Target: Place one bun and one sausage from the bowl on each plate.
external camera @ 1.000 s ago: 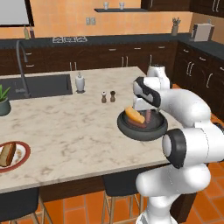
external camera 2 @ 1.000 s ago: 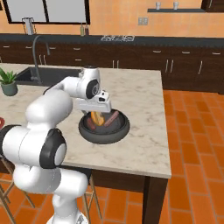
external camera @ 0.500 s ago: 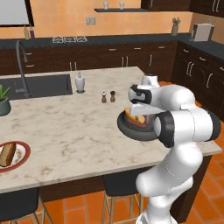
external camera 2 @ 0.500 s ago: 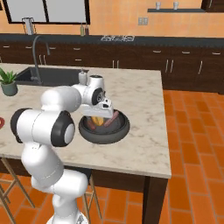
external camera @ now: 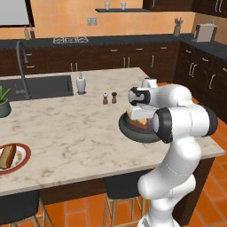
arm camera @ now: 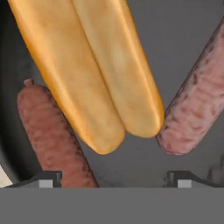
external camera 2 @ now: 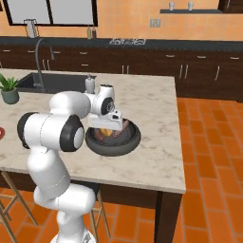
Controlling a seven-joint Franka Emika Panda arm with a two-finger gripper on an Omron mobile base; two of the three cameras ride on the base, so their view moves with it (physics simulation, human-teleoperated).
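Dark grey, your bowl sits near the right edge of the marble island counter. At the counter's left edge, a red-rimmed plate carries a brown piece of food. In the bowl, left to right: sausage, split bun, second sausage. Your gripper is spread wide just above them, pinching nothing.

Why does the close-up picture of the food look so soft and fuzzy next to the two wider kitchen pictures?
In the hand view the camera sits very near the bun and sausages, so they look enlarged and soft-edged on the dark bowl. In the left base view the lighting is flat and even; the bowl casts only a faint shadow. The right base view is similar, with no glare on the counter.
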